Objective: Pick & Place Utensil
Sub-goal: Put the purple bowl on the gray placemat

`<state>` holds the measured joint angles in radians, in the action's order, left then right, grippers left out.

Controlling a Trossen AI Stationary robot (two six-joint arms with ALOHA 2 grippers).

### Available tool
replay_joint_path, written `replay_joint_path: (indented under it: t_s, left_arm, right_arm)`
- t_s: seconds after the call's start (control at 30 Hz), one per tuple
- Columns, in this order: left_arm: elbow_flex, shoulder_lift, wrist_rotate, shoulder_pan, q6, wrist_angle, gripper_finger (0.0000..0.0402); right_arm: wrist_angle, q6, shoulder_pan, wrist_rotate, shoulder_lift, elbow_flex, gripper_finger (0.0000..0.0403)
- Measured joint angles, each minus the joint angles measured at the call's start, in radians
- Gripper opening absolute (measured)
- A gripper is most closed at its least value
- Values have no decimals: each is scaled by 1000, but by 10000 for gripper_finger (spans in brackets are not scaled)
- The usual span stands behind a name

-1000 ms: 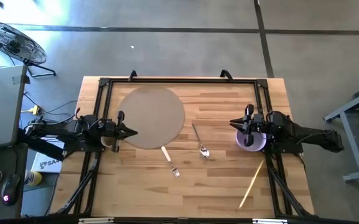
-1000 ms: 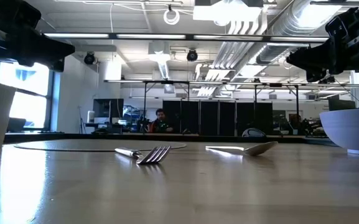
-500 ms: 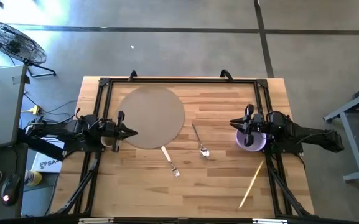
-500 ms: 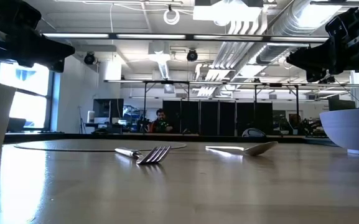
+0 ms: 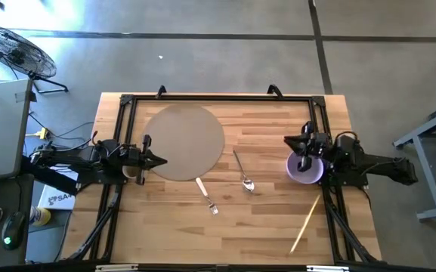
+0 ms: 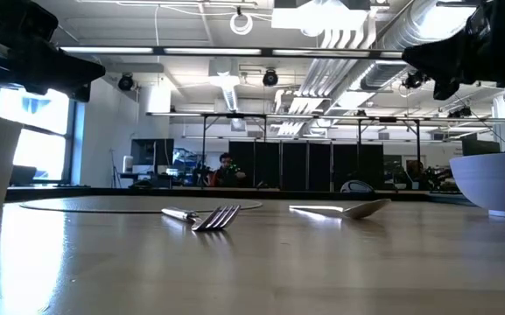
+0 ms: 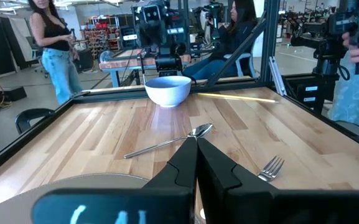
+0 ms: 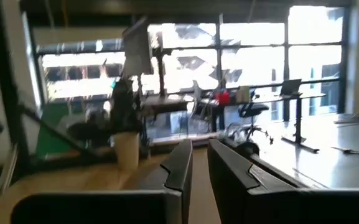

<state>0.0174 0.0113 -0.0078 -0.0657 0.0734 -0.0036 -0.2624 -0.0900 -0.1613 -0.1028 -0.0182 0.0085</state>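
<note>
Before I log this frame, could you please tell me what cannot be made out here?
- Pale cup, high view: mostly hidden under the left gripper.
- Purple bowl, low view: cut off by the edge.
- Right wrist view: blurred; the table and utensils are unreadable.

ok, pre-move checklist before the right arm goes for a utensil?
1. Spoon lies free on the table: ok.
2. Fork is clear of the spoon, its handle end at the round mat's edge: ok.
3. Right pincer is above the purple bowl, fingers slightly apart: ok.
4. Left pincer is shut and parked at the mat's edge: ok.
5. Chopstick lies near the right arm's base, off the path: ok.
</note>
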Motion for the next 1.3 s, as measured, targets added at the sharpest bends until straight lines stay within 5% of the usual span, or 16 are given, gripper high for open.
replay_joint_path:
  t_s: [0.2, 0.67, 1.03, 1.3]
  left_arm:
    - [0, 0, 0, 0, 0, 0, 0]
    - [0, 0, 0, 0, 0, 0, 0]
    - [0, 0, 0, 0, 0, -1, 0]
    - [0, 0, 0, 0, 0, -1, 0]
  right_arm:
    - [-55, -158, 1, -54, -46, 2, 20]
    - [-26, -351, 143, -247, -380, 22, 1]
    - [555, -494, 233, -355, -662, 433, 1]
    - [968, -684, 304, -351, -994, 791, 0]
